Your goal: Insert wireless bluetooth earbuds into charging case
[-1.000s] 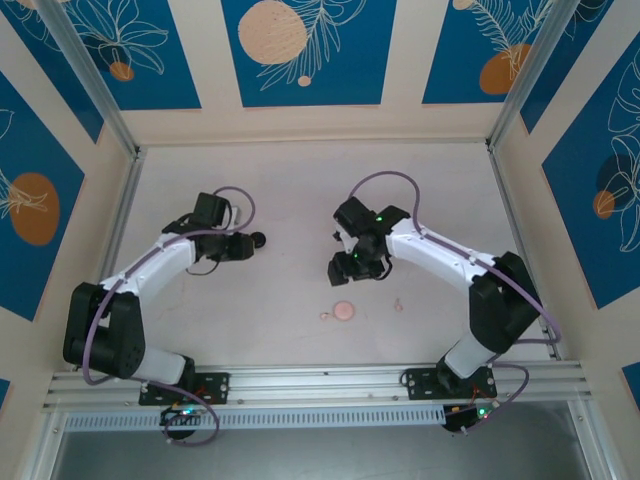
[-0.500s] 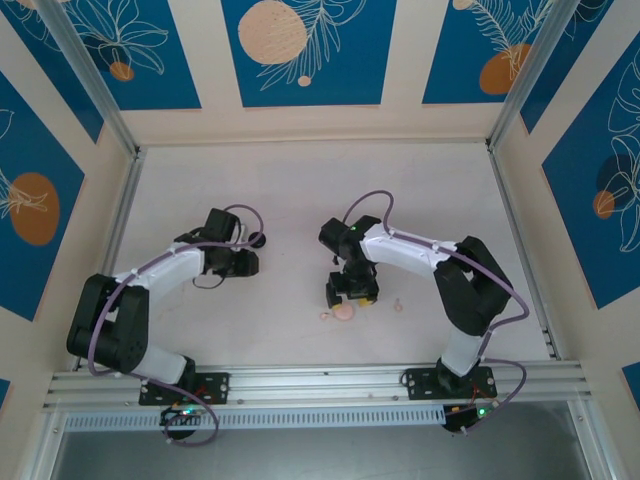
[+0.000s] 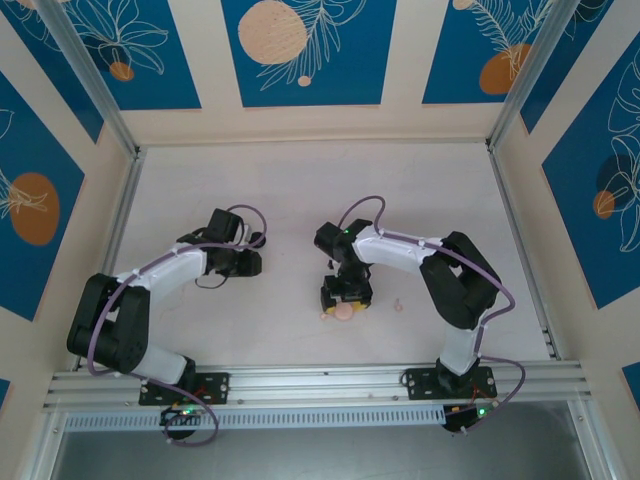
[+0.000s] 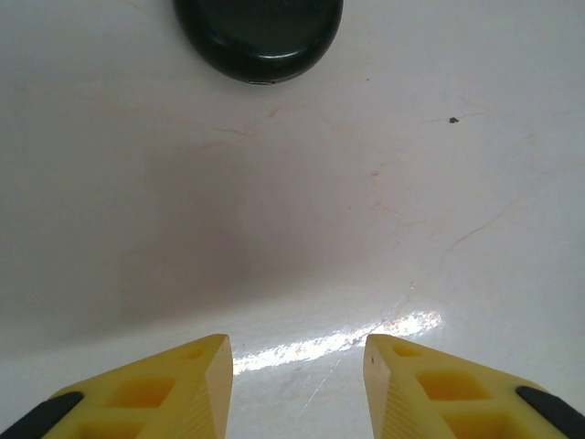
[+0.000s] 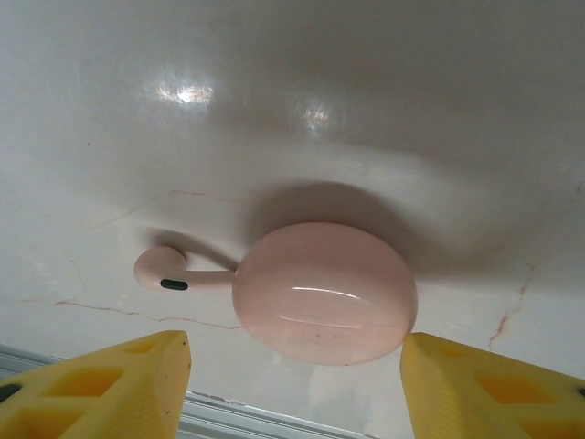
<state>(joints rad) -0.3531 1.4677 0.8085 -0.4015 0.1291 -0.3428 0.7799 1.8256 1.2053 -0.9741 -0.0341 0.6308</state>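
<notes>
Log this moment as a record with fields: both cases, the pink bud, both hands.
pink case: closed, on the table
pink bud: lying beside the pink case, stem reaching its edge
black case: closed, on the table
left hand: open, empty, black case ahead of it
right hand: open, astride the pink case, not gripping

A round case point(image 5: 324, 293) lies on the counter point(image 3: 300, 180) near its front edge, under the right hand point(image 5: 292, 366) and between its fingers. An earbud point(image 5: 169, 272) lies just left of it, stem reaching its rim; another earbud point(image 3: 398, 305) lies apart to its right. A second case point(image 4: 258, 37) lies just ahead of the left hand point(image 4: 297, 366), well left of the first.
</notes>
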